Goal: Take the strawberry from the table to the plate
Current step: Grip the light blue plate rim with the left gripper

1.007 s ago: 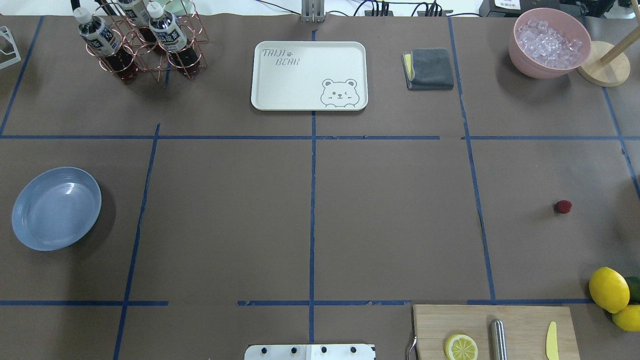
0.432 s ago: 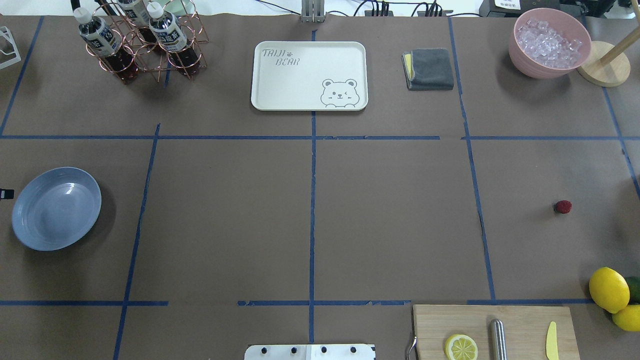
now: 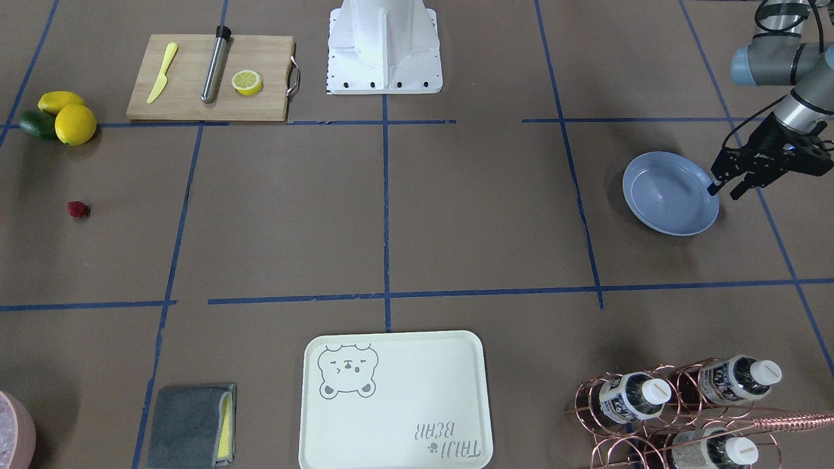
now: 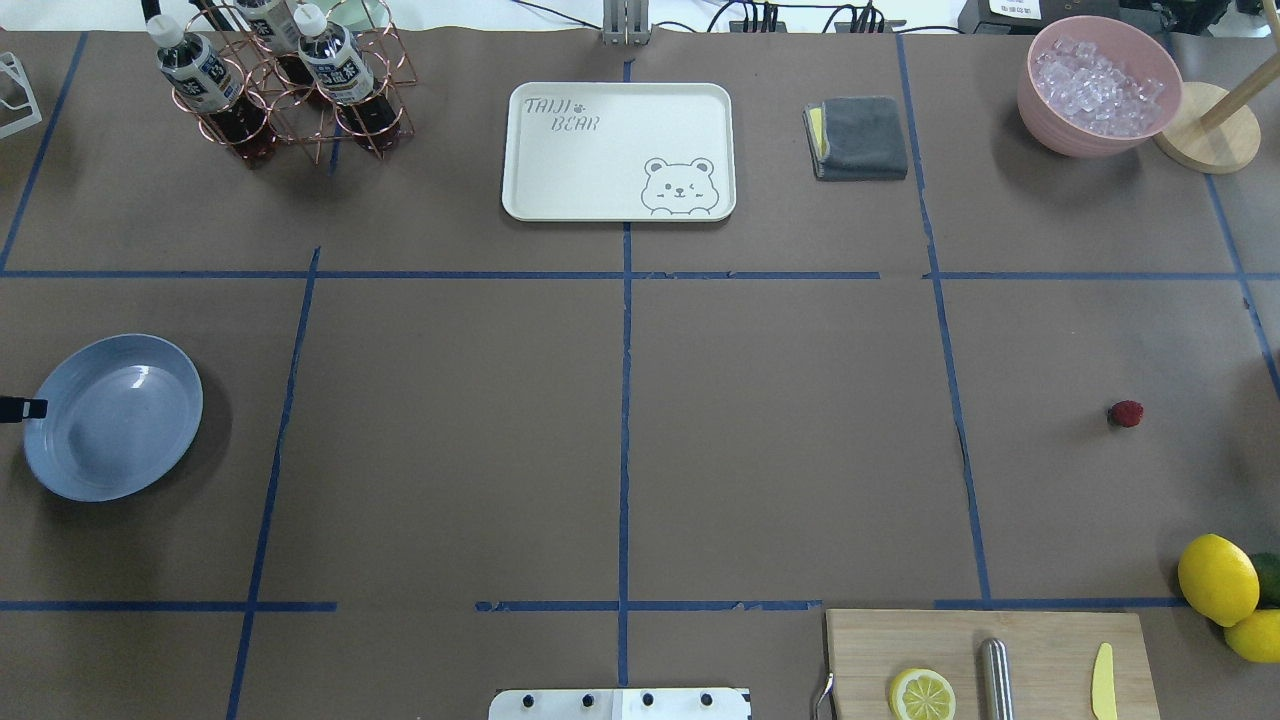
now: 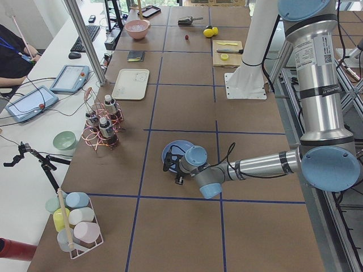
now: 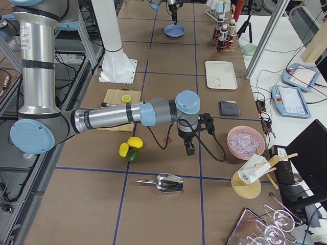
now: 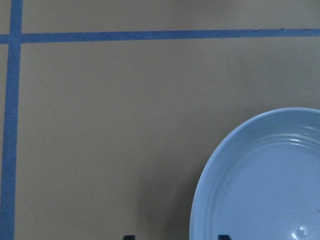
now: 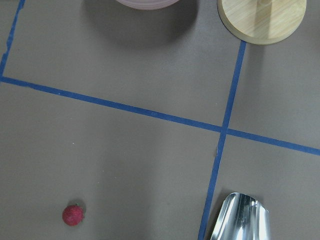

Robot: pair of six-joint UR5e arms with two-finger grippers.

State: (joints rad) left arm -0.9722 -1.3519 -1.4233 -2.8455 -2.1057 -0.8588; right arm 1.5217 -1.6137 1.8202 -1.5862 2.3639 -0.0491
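The strawberry (image 4: 1126, 413), tiny and dark red, lies alone on the brown paper table (image 4: 780, 430) at the right; it also shows in the front view (image 3: 78, 209) and low in the right wrist view (image 8: 73, 215). The blue-grey plate (image 4: 113, 417) sits at the far left, with nothing on it. My left gripper (image 3: 724, 193) hangs open just above the plate's (image 3: 671, 193) outer rim, holding nothing. My right gripper (image 6: 190, 148) hovers near the strawberry, wide open.
A cutting board (image 4: 990, 660) with a lemon half, a metal cylinder and a yellow knife lies at the front right. Lemons (image 4: 1217, 578) sit beside it. A bear tray (image 4: 618, 150), a grey cloth (image 4: 858, 137), an ice bowl (image 4: 1098, 85) and a bottle rack (image 4: 285, 85) line the far side. A metal scoop (image 8: 240, 220) is close to the strawberry.
A tip of my left gripper has come in at the overhead view's left edge and moved right, up to the plate's rim. The strawberry and plate have not moved.
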